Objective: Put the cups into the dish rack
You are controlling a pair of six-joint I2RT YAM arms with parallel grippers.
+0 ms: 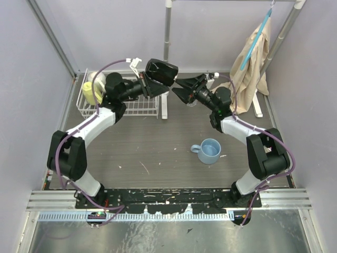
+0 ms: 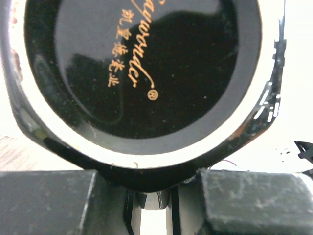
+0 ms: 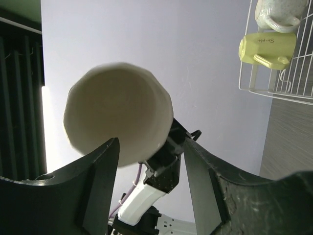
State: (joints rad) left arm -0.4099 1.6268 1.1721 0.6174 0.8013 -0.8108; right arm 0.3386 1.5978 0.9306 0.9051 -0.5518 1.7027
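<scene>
My left gripper [image 1: 150, 84] is shut on the black mug [image 1: 161, 72] and holds it in the air, just right of the dish rack [image 1: 139, 108]. In the left wrist view the mug's glossy black base with gold lettering [image 2: 142, 63] fills the frame above my left gripper [image 2: 151, 196]. My right gripper [image 1: 181, 90] is open and empty and faces the mug's mouth. The right wrist view shows the mug's cream inside [image 3: 117, 112] just beyond the right gripper [image 3: 151, 166]. A yellow mug [image 3: 266, 49] and a cream-white mug [image 3: 279, 12] lie in the rack [image 3: 293, 88]. The light blue mug [image 1: 209, 150] stands on the table. The clear glass shows partly under my right gripper.
An upright white-grey pole [image 1: 167, 31] stands just right of the rack. A beige cloth [image 1: 253, 58] hangs at the back right beside a slanted pole. Grey walls close in both sides of the table.
</scene>
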